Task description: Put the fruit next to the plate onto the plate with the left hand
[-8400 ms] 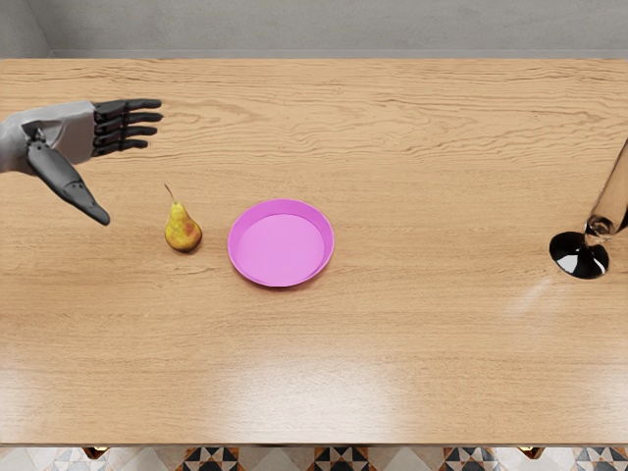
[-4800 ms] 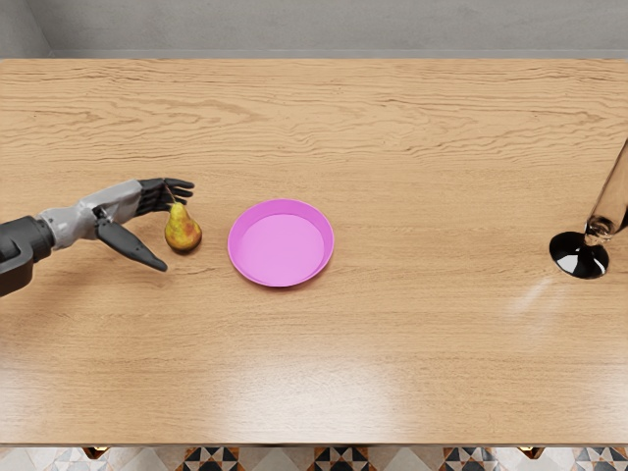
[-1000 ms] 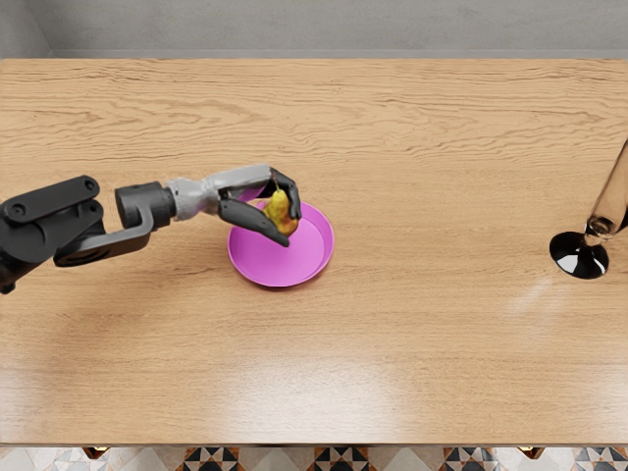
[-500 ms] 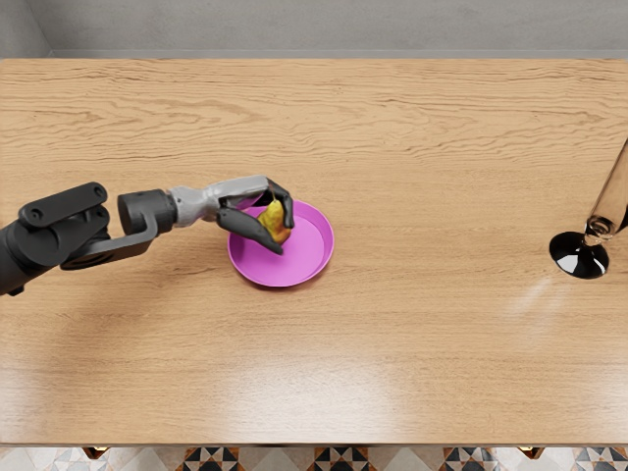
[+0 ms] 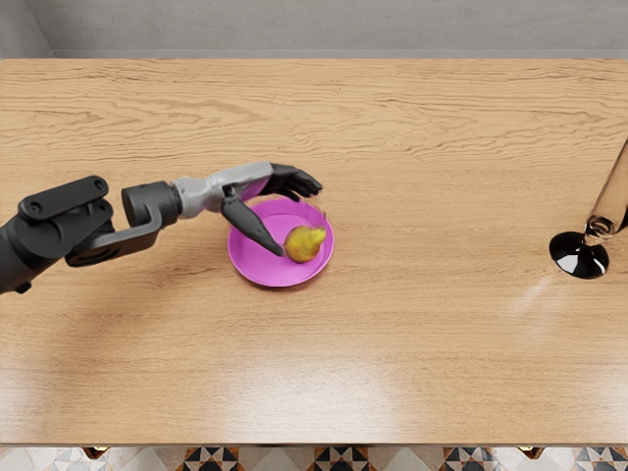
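One pear lies on its side inside the pink plate, resting on the right half of the dish with its narrow stem end pointing up toward the table's far edge. Its skin is yellow with a browner patch on the rounded end. The plate sits a little left of the middle of the table, roughly halfway between the near and far edges.

No finger touches the fruit. The left hand hangs over the plate's far-left rim with its grip released: the dark fingers stretch out flat toward the right, past the far rim, while the thumb slants down across the plate's left side and ends just beside the pear. A grey wrist joins the hand to the dark, thick left arm, which comes in low from the table's left edge.

At the right edge, well apart from the plate, a see-through, brownish glass object slants down to a black, round base set on the wood; no right arm or hand is in view.

Pale, wavy-grained wood covers the table. A grey wall runs behind its far edge, and patterned floor tiles show below the near edge.
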